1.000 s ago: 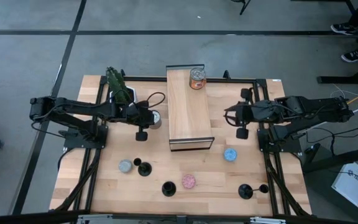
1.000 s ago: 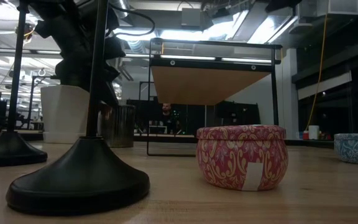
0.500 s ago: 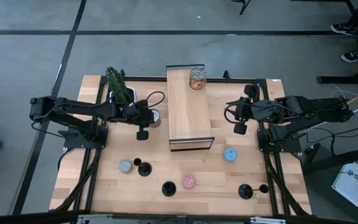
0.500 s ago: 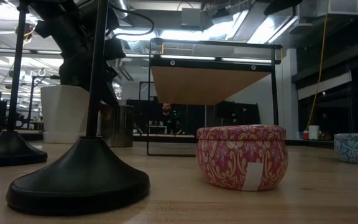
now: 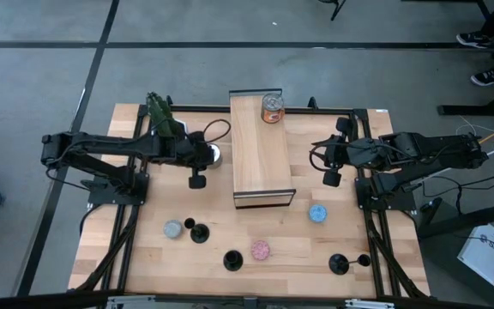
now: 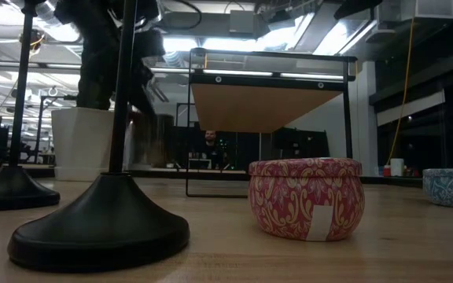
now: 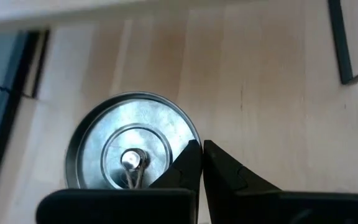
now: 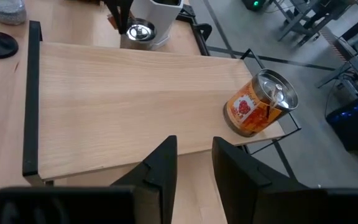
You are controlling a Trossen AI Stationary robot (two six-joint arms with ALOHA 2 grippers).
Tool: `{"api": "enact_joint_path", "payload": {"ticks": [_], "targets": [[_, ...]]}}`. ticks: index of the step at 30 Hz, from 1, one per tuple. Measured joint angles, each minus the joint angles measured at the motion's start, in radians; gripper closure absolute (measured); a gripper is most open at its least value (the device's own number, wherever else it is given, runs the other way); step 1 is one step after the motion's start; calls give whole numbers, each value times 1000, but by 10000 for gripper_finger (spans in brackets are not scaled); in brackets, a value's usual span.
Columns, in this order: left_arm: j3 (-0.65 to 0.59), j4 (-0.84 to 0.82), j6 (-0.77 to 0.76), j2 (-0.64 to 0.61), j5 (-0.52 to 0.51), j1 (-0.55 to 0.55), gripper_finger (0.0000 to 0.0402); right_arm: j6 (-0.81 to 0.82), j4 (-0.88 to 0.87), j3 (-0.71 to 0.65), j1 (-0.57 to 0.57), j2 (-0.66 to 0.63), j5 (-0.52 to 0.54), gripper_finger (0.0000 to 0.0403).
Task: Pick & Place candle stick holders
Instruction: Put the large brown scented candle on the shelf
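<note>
— Since the left arm went toward the back of the table (image 5: 144,257) in the last second, where is it now?

— Now the left gripper (image 7: 202,146) hangs straight above the silver tin (image 7: 129,158), beside the wooden shelf (image 5: 260,146). Its fingers are pressed together, and I see the tin's rim between them. The right gripper (image 8: 194,149) hardly moved; it looks across the shelf top with its fingers parted and empty.

— And the candle stick holders (image 5: 198,232)?

— 3 stand upright near the front edge: that one beside the grey disc, the middle holder (image 5: 232,260), and the right holder (image 5: 338,263). A black round shape shows just beside each gripper from above; I cannot tell if it is a holder or a part of the arm.

— So what does this mean for the task?

— I think the left arm is far from these 3, so picking them is not yet begun.

— Any writing?

— The orange tin (image 8: 260,106) has a printed label, but I cannot read it. The pink tin (image 6: 305,196) has a blank white sticker.
</note>
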Motion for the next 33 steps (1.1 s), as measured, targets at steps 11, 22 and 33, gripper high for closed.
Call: {"api": "enact_joint_path", "payload": {"ticks": [11, 22, 33], "targets": [[130, -141, 26, 0, -87, 5, 400, 0, 0, 0, 0, 0, -1, 300], [283, -204, 73, -1, -108, 49, 400, 0, 0, 0, 0, 0, -2, 300], [443, -208, 157, 37, -101, 131, 400, -1, 1, 0, 0, 0, -2, 300]]}}
